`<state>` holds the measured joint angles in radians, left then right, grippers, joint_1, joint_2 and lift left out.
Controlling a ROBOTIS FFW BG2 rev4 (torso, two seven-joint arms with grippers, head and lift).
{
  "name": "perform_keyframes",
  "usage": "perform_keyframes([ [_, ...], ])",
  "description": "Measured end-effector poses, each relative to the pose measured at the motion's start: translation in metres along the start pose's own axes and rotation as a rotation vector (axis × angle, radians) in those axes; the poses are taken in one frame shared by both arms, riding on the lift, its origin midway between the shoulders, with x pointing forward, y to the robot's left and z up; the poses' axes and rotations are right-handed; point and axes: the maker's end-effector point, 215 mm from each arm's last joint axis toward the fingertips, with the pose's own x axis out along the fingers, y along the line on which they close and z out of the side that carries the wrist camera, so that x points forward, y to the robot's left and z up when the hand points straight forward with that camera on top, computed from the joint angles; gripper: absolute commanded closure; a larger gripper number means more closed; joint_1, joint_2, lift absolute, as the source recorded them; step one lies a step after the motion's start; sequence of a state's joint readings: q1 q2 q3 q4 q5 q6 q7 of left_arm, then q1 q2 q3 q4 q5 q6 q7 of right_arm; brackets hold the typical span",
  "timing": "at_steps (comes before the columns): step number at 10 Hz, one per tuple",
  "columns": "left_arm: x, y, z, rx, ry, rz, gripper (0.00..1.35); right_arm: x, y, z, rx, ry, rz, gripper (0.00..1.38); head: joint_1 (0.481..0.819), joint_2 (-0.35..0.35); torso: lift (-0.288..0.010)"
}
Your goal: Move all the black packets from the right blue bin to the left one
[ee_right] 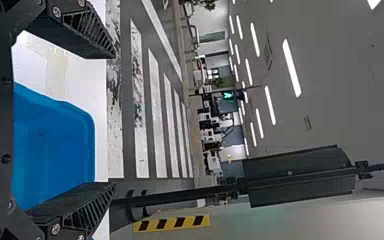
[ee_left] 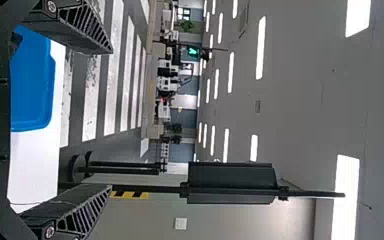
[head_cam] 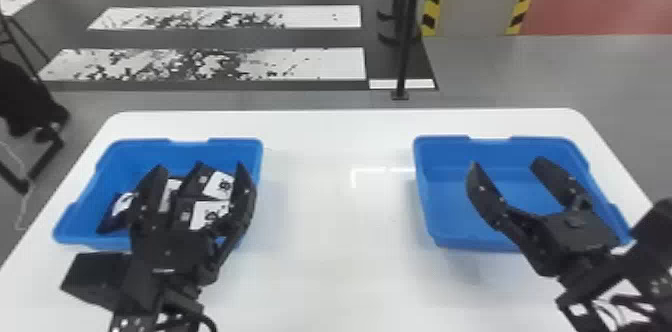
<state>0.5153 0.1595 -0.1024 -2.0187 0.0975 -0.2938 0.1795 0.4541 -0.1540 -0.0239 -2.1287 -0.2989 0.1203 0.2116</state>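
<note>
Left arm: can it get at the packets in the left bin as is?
Probably, yes. The left gripper is open and empty, and the left bin is uncovered, so nothing visible blocks the packets. It points forward, though, so it would likely need to tip down.

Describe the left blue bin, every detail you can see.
The left blue bin is a shallow, open-topped rectangular tub, apparently moulded plastic, with rounded corners and a lipped rim that dips midway along its far side. It sits upright towards the left side of the white table. Several black packets with white labels lie inside. The left gripper, fingers open, partly hides its near side; whether they touch, I can't tell.
</note>
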Motion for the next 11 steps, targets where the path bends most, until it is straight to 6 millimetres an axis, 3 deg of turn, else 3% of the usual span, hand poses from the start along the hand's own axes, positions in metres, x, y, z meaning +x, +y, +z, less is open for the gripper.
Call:
perform_keyframes([
  [11,-0.0002,0.0021,-0.0013,-0.009,0.005,0.005,0.09,-0.0037,-0.0026,0.0047,0.013,-0.024,-0.008,0.13,0.695,0.035,-0.168],
])
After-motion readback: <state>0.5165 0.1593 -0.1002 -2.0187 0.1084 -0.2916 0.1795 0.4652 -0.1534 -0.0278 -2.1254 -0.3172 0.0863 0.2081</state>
